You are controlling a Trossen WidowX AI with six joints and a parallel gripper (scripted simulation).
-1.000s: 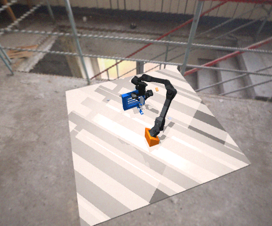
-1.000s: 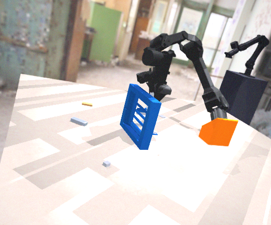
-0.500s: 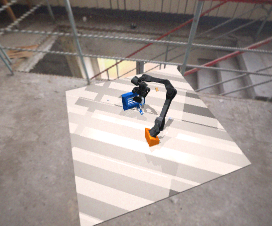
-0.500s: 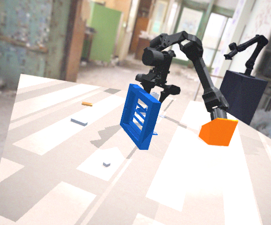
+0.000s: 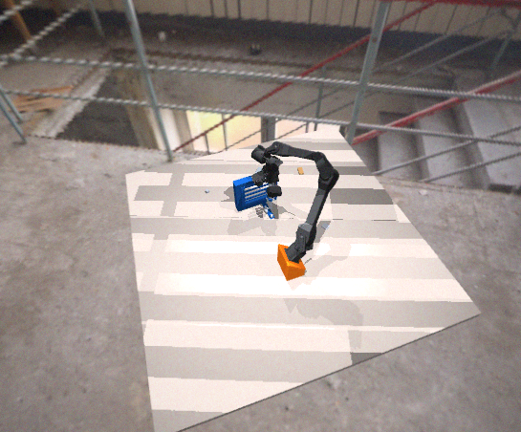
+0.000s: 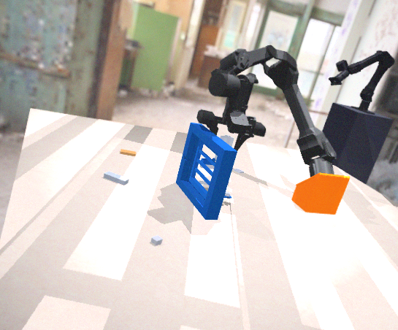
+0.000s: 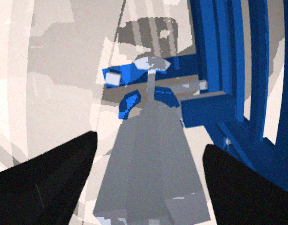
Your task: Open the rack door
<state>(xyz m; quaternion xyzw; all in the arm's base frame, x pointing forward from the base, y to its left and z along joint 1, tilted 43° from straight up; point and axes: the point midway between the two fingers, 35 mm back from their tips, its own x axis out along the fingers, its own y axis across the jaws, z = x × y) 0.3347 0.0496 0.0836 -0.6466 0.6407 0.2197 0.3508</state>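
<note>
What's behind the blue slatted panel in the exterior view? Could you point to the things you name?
Through the slats of the blue panel [image 6: 226, 182] [image 5: 243, 196], pale tabletop and blue pieces show; its solid border hides the rest.

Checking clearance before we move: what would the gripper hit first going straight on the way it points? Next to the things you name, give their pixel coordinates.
Likely the grey upright handle [image 7: 151, 164], centred between its open fingers; beyond it, the blue ring piece [image 7: 128, 105]. Depth is unclear.
</note>
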